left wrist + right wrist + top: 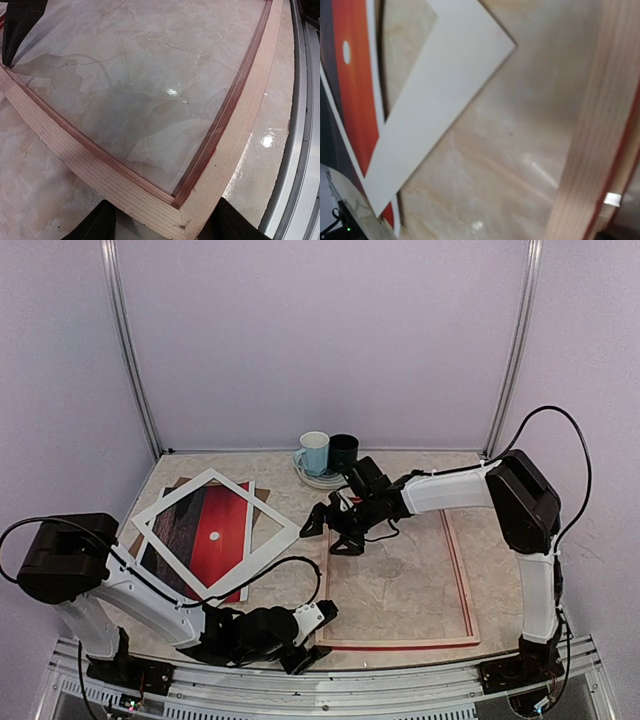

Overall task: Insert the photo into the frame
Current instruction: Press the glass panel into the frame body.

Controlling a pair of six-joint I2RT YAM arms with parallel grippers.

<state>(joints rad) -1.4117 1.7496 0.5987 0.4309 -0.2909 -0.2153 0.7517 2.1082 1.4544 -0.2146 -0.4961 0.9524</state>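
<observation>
The large, thin rectangular picture frame (pixel 400 643) is lying flat on the beige marbled tabletop (pixel 490 580), right of centre, with its pale wood back facing up and a thin red line showing along the inner edge. The left gripper (pixel 318 635) is sitting low at the frame's near-left corner. In the left wrist view its two dark fingers (pixel 95 225) are straddling that mitred corner of the wood (pixel 75 150), one on each side, with the jaws partly apart. Whether the pads are actually pressing on the wood I cannot tell.

The right gripper (pixel 335 533) is hovering at the far-left corner of the frame with its jaws spread wide and nothing between them. Its wrist camera is looking down past a blurred wooden rail (pixel 590 125) toward the left side of the table.

The large rectangular photo (pixel 200 530) — a red sunset sky with a small white sun — is lying face up on the left side of the table, well apart from the frame. A flat white mat border (pixel 255 506) is resting on top of it, turned at an angle so that one corner (pixel 445 85) is sticking out over bare table. A brown backing board (pixel 180 483) is peeking out from under the photo — only its corners are showing.

At the back of the table a pale blue mug (pixel 313 452) and a black mug (pixel 343 452) are standing side by side on a small light plate (pixel 322 480).
</observation>
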